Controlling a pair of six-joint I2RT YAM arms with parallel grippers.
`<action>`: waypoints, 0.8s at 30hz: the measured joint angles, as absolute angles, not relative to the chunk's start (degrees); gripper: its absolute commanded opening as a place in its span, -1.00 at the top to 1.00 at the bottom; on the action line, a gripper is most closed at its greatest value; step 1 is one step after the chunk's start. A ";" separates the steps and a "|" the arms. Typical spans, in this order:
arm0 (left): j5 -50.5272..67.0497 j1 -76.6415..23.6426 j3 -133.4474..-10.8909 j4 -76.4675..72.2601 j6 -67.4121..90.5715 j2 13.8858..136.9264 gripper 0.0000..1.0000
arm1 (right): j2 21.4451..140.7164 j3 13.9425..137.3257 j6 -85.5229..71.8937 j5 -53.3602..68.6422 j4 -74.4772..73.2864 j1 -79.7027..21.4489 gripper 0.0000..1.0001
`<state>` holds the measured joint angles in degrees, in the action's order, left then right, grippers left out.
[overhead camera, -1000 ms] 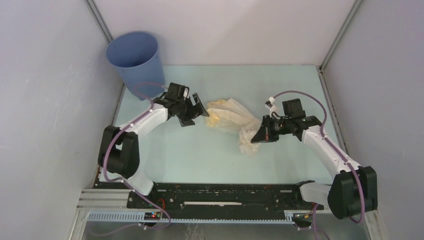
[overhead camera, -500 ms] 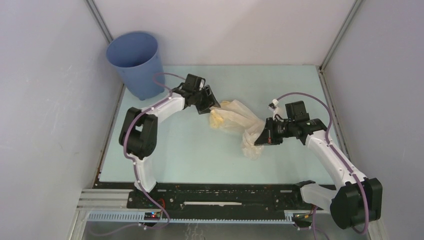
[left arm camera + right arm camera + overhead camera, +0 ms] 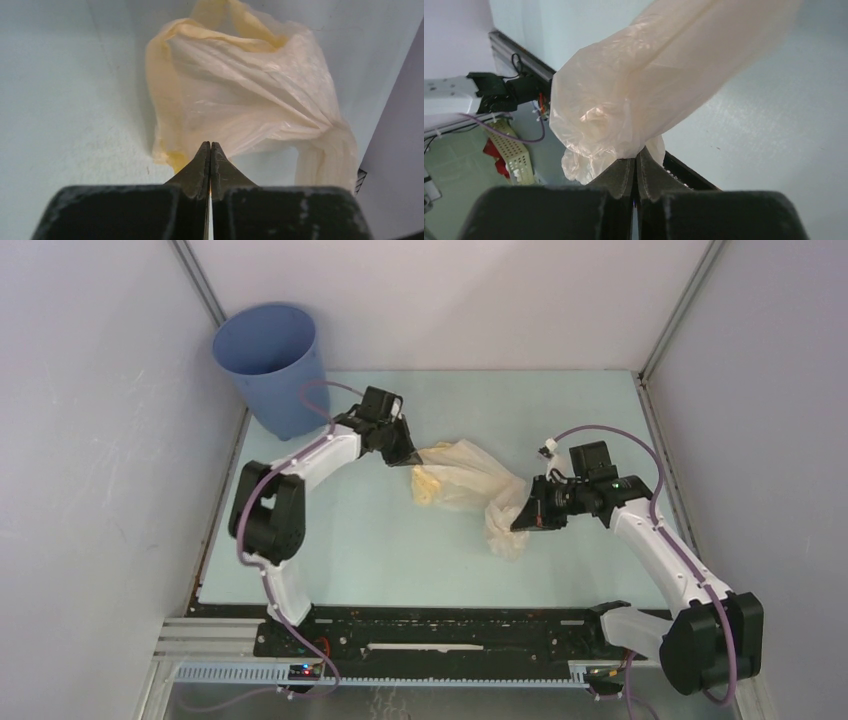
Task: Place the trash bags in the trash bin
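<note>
The trash bag (image 3: 465, 475), crinkly translucent white with a pale yellow rim, lies stretched across the middle of the pale green table. My left gripper (image 3: 410, 456) is shut at the bag's left yellow corner, which is drawn to a point at its tips. In the left wrist view the closed jaws (image 3: 210, 145) meet the bag's (image 3: 240, 95) near edge. My right gripper (image 3: 518, 520) is shut on the bag's other end. That end (image 3: 649, 90) bunches up over the tips (image 3: 636, 152). The blue trash bin (image 3: 270, 365) stands upright in the far left corner, apart from both grippers.
Grey enclosure walls close in the table on the left, back and right. A black rail (image 3: 440, 630) with wiring runs along the near edge between the arm bases. The bin sits partly over the table's back left edge.
The left arm reached right to the bag's yellow rim and its jaws closed there, pulling that corner to a point. The right gripper kept its hold and shifted slightly.
</note>
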<state>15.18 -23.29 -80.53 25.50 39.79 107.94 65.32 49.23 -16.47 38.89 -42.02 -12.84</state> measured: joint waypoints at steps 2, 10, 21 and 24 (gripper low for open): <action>14.63 -22.68 -79.40 27.16 38.46 104.20 1.00 | 65.73 50.00 -16.56 37.04 -42.94 -12.82 0.84; 11.66 -15.14 -77.34 30.94 33.28 75.72 1.00 | 69.21 57.08 -17.37 18.28 -48.29 -12.01 -0.11; 17.17 -21.96 -73.56 26.94 44.64 67.75 1.00 | 70.39 70.74 -15.99 5.04 -50.96 -16.80 -0.54; 15.70 -24.58 -75.90 27.29 45.12 68.31 1.00 | 69.36 73.28 -14.52 4.58 -51.44 -17.32 -0.54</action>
